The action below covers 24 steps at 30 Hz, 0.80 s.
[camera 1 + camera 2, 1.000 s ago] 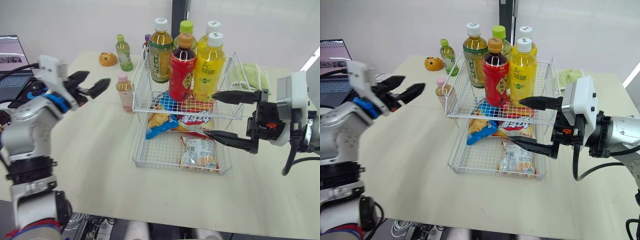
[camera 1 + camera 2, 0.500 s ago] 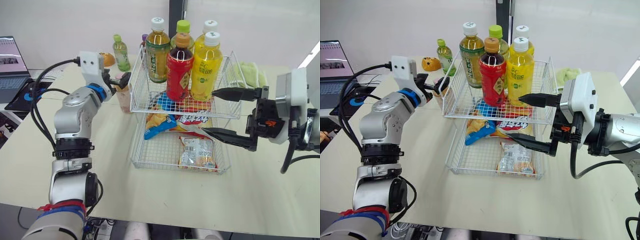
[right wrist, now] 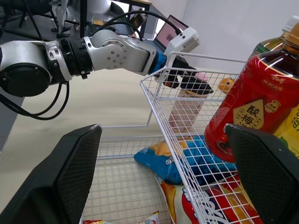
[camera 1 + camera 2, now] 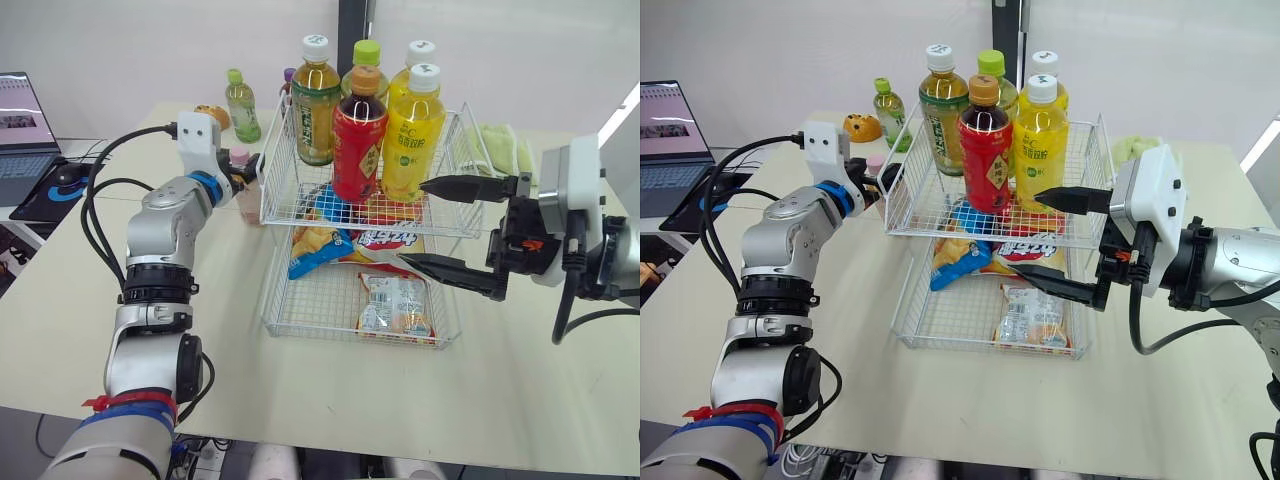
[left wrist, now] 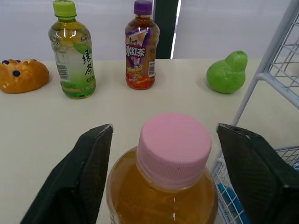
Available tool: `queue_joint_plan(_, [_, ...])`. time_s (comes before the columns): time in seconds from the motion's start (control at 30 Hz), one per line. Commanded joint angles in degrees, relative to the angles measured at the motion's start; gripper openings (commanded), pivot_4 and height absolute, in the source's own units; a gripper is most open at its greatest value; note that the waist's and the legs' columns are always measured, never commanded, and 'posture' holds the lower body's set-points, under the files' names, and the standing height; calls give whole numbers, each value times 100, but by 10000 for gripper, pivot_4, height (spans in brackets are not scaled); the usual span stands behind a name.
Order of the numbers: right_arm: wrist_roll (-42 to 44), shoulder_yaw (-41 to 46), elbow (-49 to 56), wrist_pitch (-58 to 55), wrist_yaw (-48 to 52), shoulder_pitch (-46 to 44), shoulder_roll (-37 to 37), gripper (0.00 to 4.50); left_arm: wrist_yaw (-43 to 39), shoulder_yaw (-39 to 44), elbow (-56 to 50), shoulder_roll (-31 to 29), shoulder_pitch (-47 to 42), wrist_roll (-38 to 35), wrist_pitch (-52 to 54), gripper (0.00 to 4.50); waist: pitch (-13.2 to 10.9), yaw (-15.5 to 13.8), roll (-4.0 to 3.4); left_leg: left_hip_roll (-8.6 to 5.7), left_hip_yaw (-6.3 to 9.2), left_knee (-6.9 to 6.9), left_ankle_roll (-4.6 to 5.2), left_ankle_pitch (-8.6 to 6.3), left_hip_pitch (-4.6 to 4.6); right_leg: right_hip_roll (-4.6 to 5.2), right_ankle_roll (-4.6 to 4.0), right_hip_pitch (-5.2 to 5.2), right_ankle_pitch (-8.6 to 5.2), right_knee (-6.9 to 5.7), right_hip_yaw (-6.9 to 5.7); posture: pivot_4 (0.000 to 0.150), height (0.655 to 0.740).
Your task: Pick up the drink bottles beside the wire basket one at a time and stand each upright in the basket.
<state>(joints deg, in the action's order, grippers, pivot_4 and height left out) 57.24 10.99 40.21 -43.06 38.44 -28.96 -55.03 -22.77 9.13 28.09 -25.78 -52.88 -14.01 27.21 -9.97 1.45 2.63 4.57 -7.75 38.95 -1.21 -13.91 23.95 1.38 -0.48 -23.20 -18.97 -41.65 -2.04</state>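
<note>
A small amber drink bottle with a pink cap [image 5: 174,148] stands upright on the table against the left side of the two-tier wire basket [image 4: 272,192]. My left gripper [image 5: 164,129] is open around its neck, one finger on each side with gaps showing. The top tier holds several upright bottles, among them a red one [image 4: 358,135] and a yellow one [image 4: 412,130]. A green tea bottle [image 4: 239,105] and a purple-capped bottle [image 5: 141,44] stand on the table behind. My right gripper [image 4: 412,223] hangs open at the basket's front right, holding nothing.
Snack packs [image 4: 395,305] lie in the basket's lower tier. A bun toy [image 4: 212,117] and a green pear toy [image 5: 227,72] sit at the back. A laptop [image 4: 20,120] is at the far left, a green cloth [image 4: 500,150] right of the basket.
My left arm has swung in from the left to the pink-capped bottle, and its fingers now straddle the bottle. The right gripper has barely moved.
</note>
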Motion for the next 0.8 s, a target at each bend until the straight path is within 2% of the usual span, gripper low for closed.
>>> queue_joint_plan(0.03, [-12,113,108,34,-72,-107,-23,45000,-146,-89,-63,-41,-123,105,-248,24078,0,-1,0,0,0,0,0,0,0,0,0,0,0,0,0,1500,7155])
queue_joint_plan(0.13, [-19,120,115,27,-95,-100,-34,45000,-193,-114,-58,-62,-94,172,-339,14935,0,-2,0,0,-1,0,0,0,-1,0,0,0,0,0,0,1500,7155])
queue_joint_plan(0.17, [-33,122,115,25,-100,-96,-44,45000,-203,-100,-97,-86,-64,179,-367,13749,0,-8,0,0,0,0,0,0,0,0,0,0,0,0,0,1500,7155])
queue_joint_plan(0.4, [-172,143,134,28,-137,-35,-109,45000,-362,141,-943,-441,231,-67,127,13752,0,23,-1,1,-1,-3,0,0,0,1,0,-2,0,1,0,1500,7155])
queue_joint_plan(0.47, [-290,141,110,46,-105,5,-141,45000,-618,312,-1477,-855,163,-323,628,13752,-2,34,0,3,-1,-3,-1,0,1,0,0,-4,0,1,0,1500,7155])
queue_joint_plan(0.6, [-552,58,17,141,-16,12,-127,45000,-1467,596,-2067,-1734,-356,-1264,2040,13752,-14,36,13,5,1,-3,-3,2,12,-3,0,-16,0,0,-2,1500,7155])
queue_joint_plan(0.73, [-762,-77,-101,241,119,-68,-26,45000,-2358,541,-1865,-2582,-1364,-1827,2871,13751,-16,-17,16,1,6,-2,-3,2,28,-1,0,-19,-1,14,-11,1500,7155])
queue_joint_plan(0.8, [-808,-147,-144,280,180,-90,41,45000,-2761,415,-1712,-2816,-1893,-2021,3143,13751,-16,-44,16,-1,8,-1,-3,1,30,1,0,-16,-1,23,-15,1500,7155])
